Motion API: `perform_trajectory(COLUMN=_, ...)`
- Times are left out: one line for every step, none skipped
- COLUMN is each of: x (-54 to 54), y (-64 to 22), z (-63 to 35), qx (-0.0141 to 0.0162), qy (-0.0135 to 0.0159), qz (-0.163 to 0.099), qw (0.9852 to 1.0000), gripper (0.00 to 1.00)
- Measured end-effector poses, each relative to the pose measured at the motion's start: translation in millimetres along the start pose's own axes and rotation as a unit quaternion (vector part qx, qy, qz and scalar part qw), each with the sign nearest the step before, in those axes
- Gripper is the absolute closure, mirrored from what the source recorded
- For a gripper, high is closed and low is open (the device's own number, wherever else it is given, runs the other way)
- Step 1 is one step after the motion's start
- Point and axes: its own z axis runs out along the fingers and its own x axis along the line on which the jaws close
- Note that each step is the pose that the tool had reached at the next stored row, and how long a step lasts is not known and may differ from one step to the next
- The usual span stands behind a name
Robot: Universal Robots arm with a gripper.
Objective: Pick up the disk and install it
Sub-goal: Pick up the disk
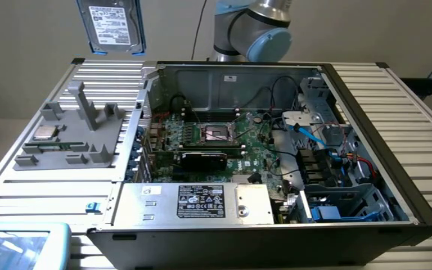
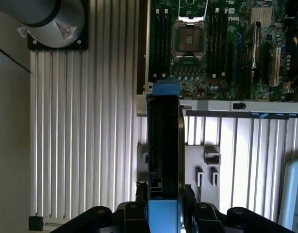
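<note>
Carrying step: the flat grey-metal disk [image 1: 115, 25] in its bright blue plastic frame was pinched by the end effector [image 2: 163, 194], raised above the open black computer case [image 1: 224, 84], toward the exterior view's left; installation was not yet done.

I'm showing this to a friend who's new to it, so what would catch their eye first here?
First, the disk in its blue frame, clamped in the gripper and hanging high at the exterior view's upper left, above the table. Next, the open computer case in the middle, its green circuit board exposed.
</note>
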Motion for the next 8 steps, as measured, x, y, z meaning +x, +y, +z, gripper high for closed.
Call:
perform_trajectory(x=-0.8, y=2.1, z=-0.3, qx=0.0000, qy=-0.0001, qz=0.000, qw=1.0000, gripper=0.63)
perform_trajectory(x=-1.6, y=4.0, z=-0.5, qx=0.0000, qy=-0.0002, qz=0.000, qw=1.0000, gripper=0.63)
perform_trajectory(x=-2.3, y=5.8, z=-0.8, qx=0.0000, qy=-0.0005, qz=0.000, qw=1.0000, gripper=0.63)
perform_trajectory(x=-3.0, y=7.5, z=-1.1, qx=0.0000, qy=-0.0007, qz=0.000, qw=1.0000, gripper=0.63)
perform_trajectory(x=-3.8, y=9.4, z=-1.4, qx=0.0000, qy=-0.0011, qz=0.000, qw=1.0000, gripper=0.63)
perform_trajectory(x=-4.5, y=11.3, z=-1.7, qx=0.0000, qy=-0.0014, qz=0.000, qw=1.0000, gripper=0.63)
perform_trajectory(x=-5.3, y=13.1, z=-2.0, qx=0.0000, qy=-0.0016, qz=0.000, qw=1.0000, gripper=0.63)
perform_trajectory(x=-6.3, y=15.1, z=-2.3, qx=0.0000, qy=-0.0019, qz=0.000, qw=1.0000, gripper=0.63)
